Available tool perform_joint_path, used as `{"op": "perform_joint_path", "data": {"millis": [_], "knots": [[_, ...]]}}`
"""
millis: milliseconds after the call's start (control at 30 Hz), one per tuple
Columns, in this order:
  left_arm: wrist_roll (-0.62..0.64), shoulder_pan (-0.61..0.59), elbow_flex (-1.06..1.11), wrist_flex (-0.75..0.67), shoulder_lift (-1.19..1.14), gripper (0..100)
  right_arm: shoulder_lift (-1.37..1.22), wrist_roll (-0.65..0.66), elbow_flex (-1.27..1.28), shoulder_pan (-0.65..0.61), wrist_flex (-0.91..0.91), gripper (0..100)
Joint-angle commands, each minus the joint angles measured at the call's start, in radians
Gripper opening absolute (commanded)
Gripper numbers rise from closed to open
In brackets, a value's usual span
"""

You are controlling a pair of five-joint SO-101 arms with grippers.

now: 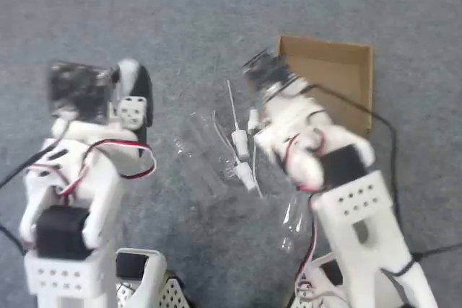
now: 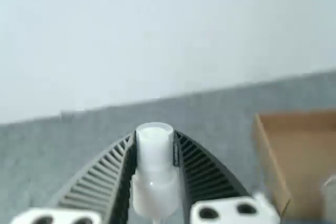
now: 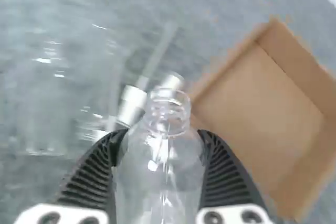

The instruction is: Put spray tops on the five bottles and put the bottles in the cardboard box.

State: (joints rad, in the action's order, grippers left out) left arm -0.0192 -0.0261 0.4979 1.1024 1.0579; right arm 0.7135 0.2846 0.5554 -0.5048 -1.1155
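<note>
A spray top (image 2: 153, 169) is pinched by the left gripper (image 2: 154, 140) over the table's (image 1: 180, 27) left side, presumably kept ready for fitting to a neck. An uncapped bottle (image 3: 167, 116) is clamped by the right gripper (image 3: 160, 139), neck outward, near the box (image 3: 252, 114) by the far edge, seemingly presented for capping. Other tops (image 1: 241, 143) and bottles (image 1: 198, 151) are left lying mid-table.
</note>
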Motion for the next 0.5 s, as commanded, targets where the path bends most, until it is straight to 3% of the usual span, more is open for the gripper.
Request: {"op": "perform_joint_path", "data": {"millis": [0, 300, 467], "knots": [[0.083, 0.002, -0.140, -0.069, 0.015, 1, 0.056, -0.015, 0.043, -0.097, 0.120, 0.6], [0.146, 0.002, -0.188, -0.203, 0.015, 1, 0.065, -0.017, 0.232, -0.137, 0.417, 0.7], [0.210, 0.003, -0.136, -0.330, 0.015, 1, 0.071, -0.017, 0.374, -0.243, 0.648, 0.6]]}}
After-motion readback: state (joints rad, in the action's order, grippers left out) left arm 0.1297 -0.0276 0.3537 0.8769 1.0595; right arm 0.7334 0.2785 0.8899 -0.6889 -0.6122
